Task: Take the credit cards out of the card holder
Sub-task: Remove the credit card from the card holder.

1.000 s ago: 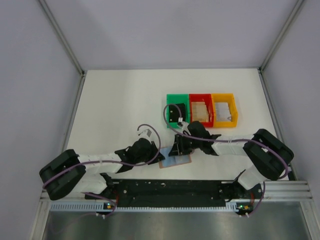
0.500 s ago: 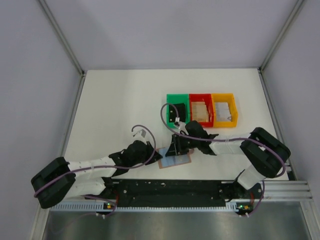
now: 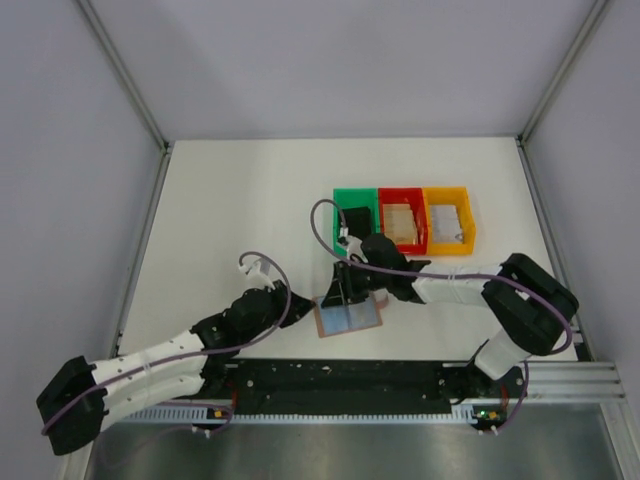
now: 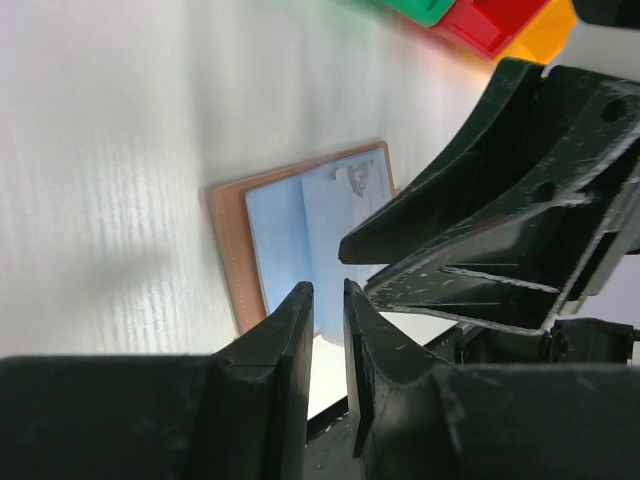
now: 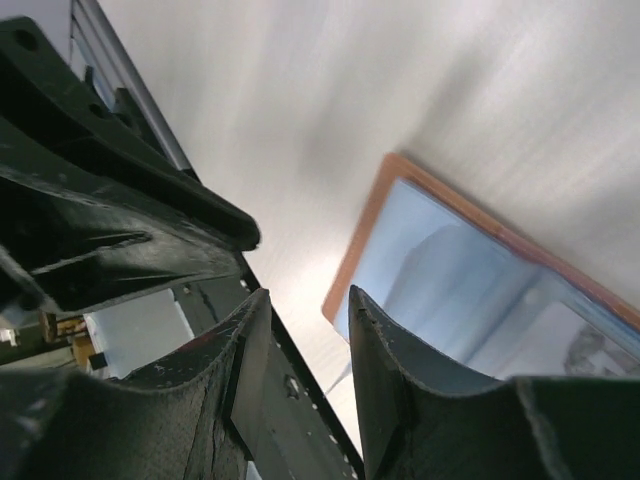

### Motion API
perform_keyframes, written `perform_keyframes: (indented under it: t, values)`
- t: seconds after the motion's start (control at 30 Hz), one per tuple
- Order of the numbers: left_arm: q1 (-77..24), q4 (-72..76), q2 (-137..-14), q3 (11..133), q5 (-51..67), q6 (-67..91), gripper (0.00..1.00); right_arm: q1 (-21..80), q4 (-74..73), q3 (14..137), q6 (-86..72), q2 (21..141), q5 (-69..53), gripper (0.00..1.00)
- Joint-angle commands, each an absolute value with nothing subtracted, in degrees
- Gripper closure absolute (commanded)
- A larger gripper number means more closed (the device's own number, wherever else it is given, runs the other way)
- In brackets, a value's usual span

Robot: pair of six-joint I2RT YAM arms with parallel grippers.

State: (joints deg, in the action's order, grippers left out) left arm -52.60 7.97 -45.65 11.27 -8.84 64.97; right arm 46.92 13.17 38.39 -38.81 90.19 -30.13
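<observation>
Beside the open card holder [image 3: 349,317] at lower centre, left fingers [image 4: 285,350], barely parted, and right fingers [image 5: 390,380], half open, hover empty; next probably means pinching a card from its pocket.

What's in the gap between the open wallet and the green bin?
The right tool hangs there, at the far edge of the card holder, short of the green bin; the top view shows it.

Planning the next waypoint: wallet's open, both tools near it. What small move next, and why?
Probably ease the right tool down onto the pocket side of the card holder. The holder lies open, blue-grey face up, nothing pulled out beside it. Both tools are empty, and the left tool sits beside its left edge with only a narrow gap.
</observation>
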Motion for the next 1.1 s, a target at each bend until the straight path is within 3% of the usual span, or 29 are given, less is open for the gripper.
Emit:
perform_keyframes:
  t: [0.0,0.2,0.37,0.67,0.93,1.07]
  values:
    - [-52.73,3.53,-38.52,9.23,-13.97,66.0,0.76,48.69,10.73,44.99,-36.3,89.47,-31.38,0.63]
    - [-52.74,1.49,-29.98,7.03,-16.17,65.39,0.73,48.69,0.19,51.14,-30.24,86.14,-25.86,0.62]
    - [-52.82,4.21,-31.98,8.43,-13.63,62.94,0.66,46.33,-6.67,48.62,-27.25,81.04,-19.44,0.62]
    - [-52.82,20.9,-53.59,16.6,-0.27,61.43,0.57,39.56,-3.7,37.1,-27.42,76.11,-20.56,0.63]
    - [-52.91,29.0,-71.53,22.67,7.38,63.89,0.58,35.78,2.98,31.73,-28.83,77.17,-23.11,0.75]
    - [-52.91,31.29,-76.98,23.38,8.79,65.74,0.64,34.89,4.65,30.41,-28.92,77.78,-24.08,0.78]
